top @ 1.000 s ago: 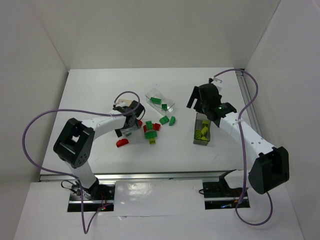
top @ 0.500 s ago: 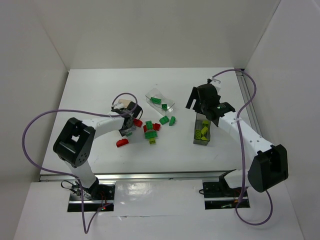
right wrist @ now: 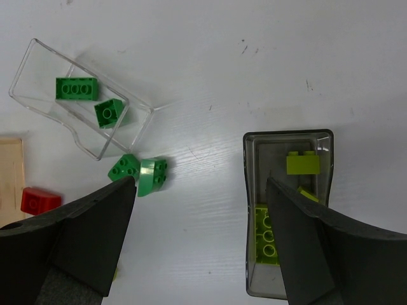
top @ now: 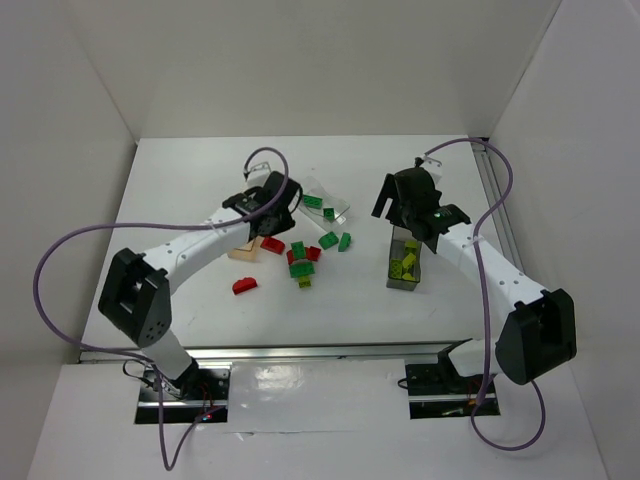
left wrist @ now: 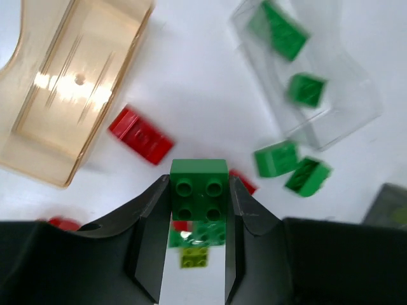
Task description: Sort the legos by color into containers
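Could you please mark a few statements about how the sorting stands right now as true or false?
1. The left end effector is shut on a green brick. True.
2. The tan container holds red bricks. False: it looks empty in the left wrist view, and a red brick lies outside it, beside its wall.
3. The clear container holds two green bricks. True.
4. The dark grey container holds red bricks. False: it holds yellow-green bricks.
5. The right end effector grips a brick. False: it is open, with nothing between its fingers.
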{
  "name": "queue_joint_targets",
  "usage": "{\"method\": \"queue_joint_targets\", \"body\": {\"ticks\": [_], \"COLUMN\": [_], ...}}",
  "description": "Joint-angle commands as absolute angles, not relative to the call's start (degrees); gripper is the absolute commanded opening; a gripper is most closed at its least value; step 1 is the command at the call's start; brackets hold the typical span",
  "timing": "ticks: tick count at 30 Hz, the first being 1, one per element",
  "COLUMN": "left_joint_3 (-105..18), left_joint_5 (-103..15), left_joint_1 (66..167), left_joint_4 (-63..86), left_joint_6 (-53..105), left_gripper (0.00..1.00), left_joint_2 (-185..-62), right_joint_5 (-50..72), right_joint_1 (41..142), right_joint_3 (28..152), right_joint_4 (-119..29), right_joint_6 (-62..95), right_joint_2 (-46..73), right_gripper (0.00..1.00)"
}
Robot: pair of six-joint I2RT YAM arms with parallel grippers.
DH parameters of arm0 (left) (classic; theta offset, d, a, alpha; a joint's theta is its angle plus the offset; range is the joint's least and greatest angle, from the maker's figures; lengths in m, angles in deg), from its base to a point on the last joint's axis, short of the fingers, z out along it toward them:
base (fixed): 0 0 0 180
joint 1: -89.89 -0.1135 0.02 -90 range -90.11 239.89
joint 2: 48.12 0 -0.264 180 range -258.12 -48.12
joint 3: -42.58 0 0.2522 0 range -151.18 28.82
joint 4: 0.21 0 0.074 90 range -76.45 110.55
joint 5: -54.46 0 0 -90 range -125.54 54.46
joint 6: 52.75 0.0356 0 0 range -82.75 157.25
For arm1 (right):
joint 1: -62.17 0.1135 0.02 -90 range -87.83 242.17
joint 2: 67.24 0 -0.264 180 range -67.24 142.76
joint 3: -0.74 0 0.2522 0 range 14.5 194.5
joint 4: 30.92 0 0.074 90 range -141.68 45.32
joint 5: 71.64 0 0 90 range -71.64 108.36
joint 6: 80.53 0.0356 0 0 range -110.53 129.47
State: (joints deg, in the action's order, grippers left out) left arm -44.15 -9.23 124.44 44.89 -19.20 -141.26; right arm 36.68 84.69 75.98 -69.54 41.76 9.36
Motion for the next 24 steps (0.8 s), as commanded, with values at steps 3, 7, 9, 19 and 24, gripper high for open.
{"method": "queue_joint_targets", "body": {"ticks": [3,7,9,19,24], "left_joint_3": [-60.0,-74.0,-78.6,-87.8,-70.8], "left_joint_5": [-9.5,-10.1,-10.8,-13.4,-10.8], "left_joint_1": [124.1,124.1,123.6,122.3,123.6], "left_joint_4": [43.3,43.9,43.9,46.5,46.5], "left_joint_6": [-12.3,-11.0,-9.5,-7.7,-5.9], "left_gripper": [0.43,0.44,0.45,0.98,0.89], "left_joint_2": [-152.1,-161.4,-166.9,-172.1,-159.0], "right_joint_5": [37.3,37.3,37.3,37.3,37.3], "right_joint_1": [85.1,85.1,85.1,85.1,85.1], "right_joint_3": [76.7,77.3,77.3,77.8,76.6], "right_joint_4": [-68.9,-69.5,-69.5,-70.0,-70.0], "right_joint_6": [41.7,41.7,41.2,41.2,41.2], "right_joint_2": [8.2,8.2,8.2,7.6,6.4], "right_gripper": [0.9,0.9,0.9,0.9,0.9]}}
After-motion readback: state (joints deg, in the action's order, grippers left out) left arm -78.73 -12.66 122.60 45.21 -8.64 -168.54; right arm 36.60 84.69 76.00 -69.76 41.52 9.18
